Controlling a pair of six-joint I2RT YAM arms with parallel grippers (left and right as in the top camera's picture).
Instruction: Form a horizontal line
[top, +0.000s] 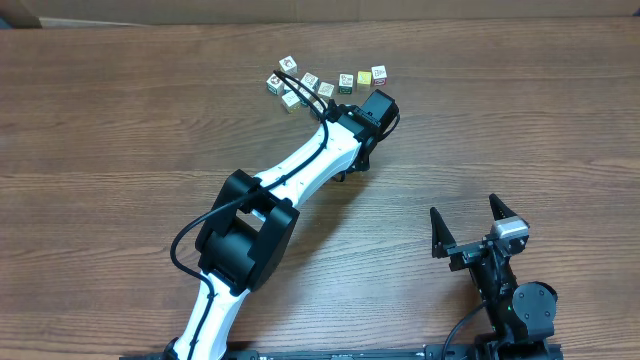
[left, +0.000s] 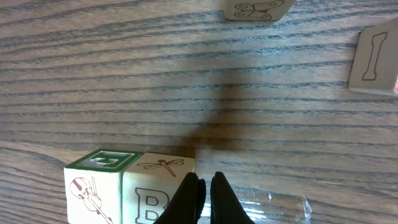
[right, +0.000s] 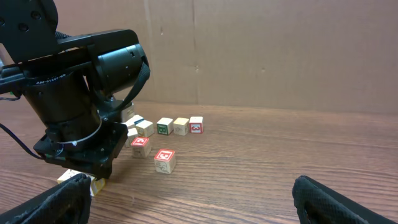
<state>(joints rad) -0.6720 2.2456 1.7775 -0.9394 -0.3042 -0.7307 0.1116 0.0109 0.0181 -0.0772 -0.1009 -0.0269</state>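
Cubes lie on the far part of the wooden tabletop (top: 120, 150), and we place everything from the left arm's black wrist (top: 376, 108). The horizontal line (top: 347, 82) sits just beyond that wrist: four small picture cubes side by side, running a little aslant, with a red-trimmed cube at the right end. Beyond the wrist and to its left lies a loose cluster (top: 275, 83) of similar cubes.

Under the wrist, the left claw (left: 205, 180) points down at the tabletop with its fingers drawn together and nothing between them. In its own camera we see two cubes touching each other just beside its tips. One is a green-framed cube (left: 93, 186) with a violin on its side. The other is a cream cube (left: 155, 186) with a dragonfly on top and a B on its side. Whether a fingertip touches the cream cube we cannot tell.

The right claw (top: 463, 207) is well apart from the wrist, nearer the robot and to the right, with its fingers spread wide and empty.
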